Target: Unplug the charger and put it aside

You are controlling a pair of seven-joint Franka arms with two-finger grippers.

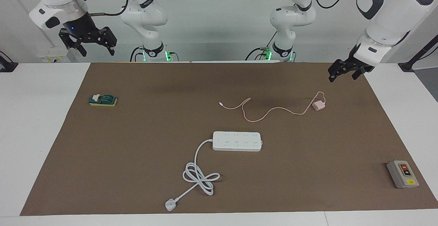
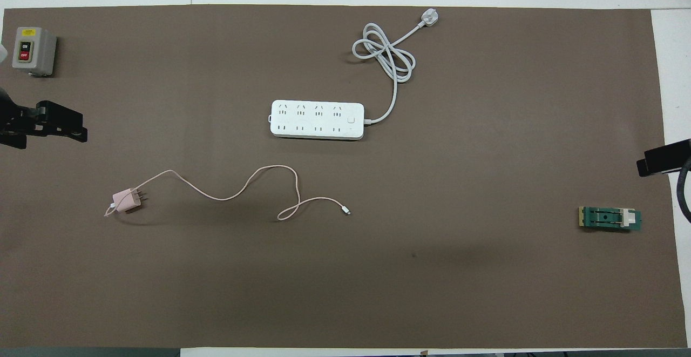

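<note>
The charger (image 1: 319,106) is a small pale pink cube lying loose on the brown mat (image 1: 137,157), toward the left arm's end. Its thin pink cable (image 1: 270,111) snakes away toward the table's middle. In the overhead view the charger (image 2: 125,201) shows its prongs bare, and the cable (image 2: 243,187) ends in a free connector. It sits apart from the white power strip (image 1: 237,141) (image 2: 317,120). My left gripper (image 1: 342,75) (image 2: 48,129) hangs open and empty above the mat's edge, clear of the charger. My right gripper (image 1: 97,51) waits raised and open at the right arm's end.
The strip's thick white cord (image 1: 200,176) lies coiled, ending in a plug, farther from the robots. A grey switch box (image 1: 402,174) stands at the left arm's end. A green block (image 1: 103,100) lies at the right arm's end.
</note>
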